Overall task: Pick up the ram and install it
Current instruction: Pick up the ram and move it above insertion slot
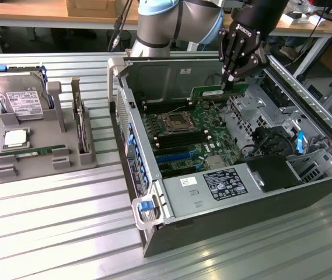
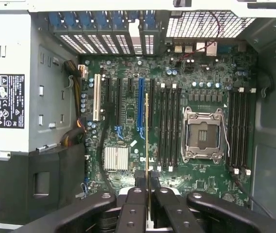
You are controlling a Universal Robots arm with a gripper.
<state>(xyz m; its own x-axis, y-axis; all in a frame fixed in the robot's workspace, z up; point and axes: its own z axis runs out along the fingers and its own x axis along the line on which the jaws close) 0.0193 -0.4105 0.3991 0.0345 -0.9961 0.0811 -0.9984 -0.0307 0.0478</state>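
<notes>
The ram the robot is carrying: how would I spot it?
Find the open computer case on the slatted table. Above its motherboard hangs the black tool, shut on the ram: a long thin green stick. Its twin lies flat in the grey tray, ungripped.

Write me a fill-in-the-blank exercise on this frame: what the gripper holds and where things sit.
1. The gripper is shut on the ram, whose board is ____ in colour.
2. The ram hangs above the ____ inside the open computer case.
3. A second ram stick lies on the grey ____ with the hard drive.
Missing words: green; motherboard; tray.
</notes>
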